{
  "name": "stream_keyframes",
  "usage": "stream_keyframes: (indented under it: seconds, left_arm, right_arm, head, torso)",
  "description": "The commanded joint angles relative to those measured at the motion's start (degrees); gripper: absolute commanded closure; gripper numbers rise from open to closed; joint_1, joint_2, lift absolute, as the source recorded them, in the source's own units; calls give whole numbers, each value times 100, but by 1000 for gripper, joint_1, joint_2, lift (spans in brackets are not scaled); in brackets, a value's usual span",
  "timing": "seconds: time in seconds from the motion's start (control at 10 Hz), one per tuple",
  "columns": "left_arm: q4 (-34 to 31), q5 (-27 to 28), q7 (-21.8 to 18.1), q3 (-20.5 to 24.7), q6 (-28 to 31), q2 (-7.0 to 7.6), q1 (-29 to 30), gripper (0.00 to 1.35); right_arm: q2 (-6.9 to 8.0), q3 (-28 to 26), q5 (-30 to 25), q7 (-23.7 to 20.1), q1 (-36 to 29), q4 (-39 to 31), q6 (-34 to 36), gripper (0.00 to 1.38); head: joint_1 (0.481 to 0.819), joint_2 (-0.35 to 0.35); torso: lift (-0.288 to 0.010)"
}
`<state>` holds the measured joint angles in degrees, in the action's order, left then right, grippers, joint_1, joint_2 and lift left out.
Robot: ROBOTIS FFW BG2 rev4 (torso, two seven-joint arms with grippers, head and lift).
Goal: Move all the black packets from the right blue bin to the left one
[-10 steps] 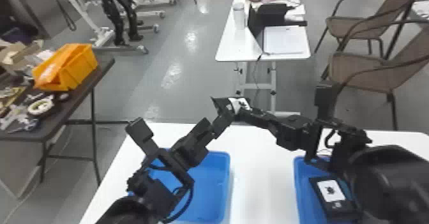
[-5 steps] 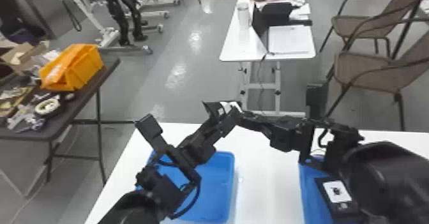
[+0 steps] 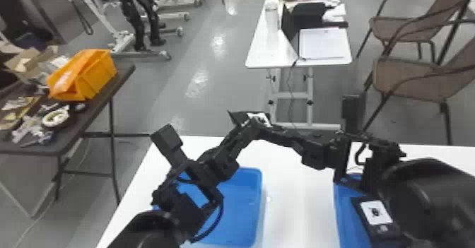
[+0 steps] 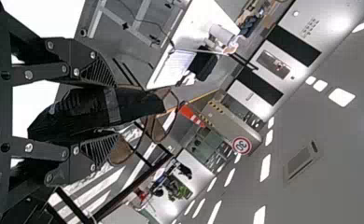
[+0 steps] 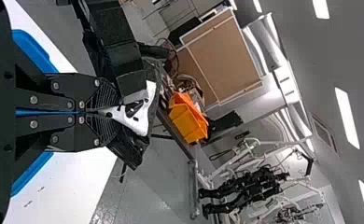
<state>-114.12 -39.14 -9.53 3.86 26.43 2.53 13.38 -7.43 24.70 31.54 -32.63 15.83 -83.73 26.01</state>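
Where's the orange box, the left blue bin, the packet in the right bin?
Orange box [image 3: 97, 77], head view: side.
Left blue bin [image 3: 242, 210], head view: bare floor.
Black packet [image 3: 376, 213], head view: white label.

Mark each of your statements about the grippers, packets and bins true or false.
1. The right gripper is shut on a black packet with a white label. True.
2. The left gripper's fingers touch each other. False: they stand apart, the packet between them.
3. Another black packet with a white label lies in the right blue plastic bin. True.
4. The orange plastic bin stands on the white table. False: it's on the dark table.
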Motion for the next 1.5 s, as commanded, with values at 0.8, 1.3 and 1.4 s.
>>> stream_keyframes:
  seconds: [0.8, 1.3, 1.4]
  left_arm:
    - [198, 3958, 1383, 317, -1448, -268, 1334, 1213]
    - [391, 3615, 1383, 379, -1615, -268, 1369, 35]
    - [338, 3316, 1375, 344, -1790, -268, 1378, 94]
  right_arm:
    - [294, -1890, -1967, 415, -1495, -1260, -808, 119]
    - [391, -2435, -2802, 644, -2594, -1761, -1195, 121]
    - [435, -2566, -3057, 837, -2857, -1911, -1186, 121]
  head:
    - [695, 259]
    - [695, 237]
    - [695, 221]
  torso:
    - [0]
    - [0]
    - [0]
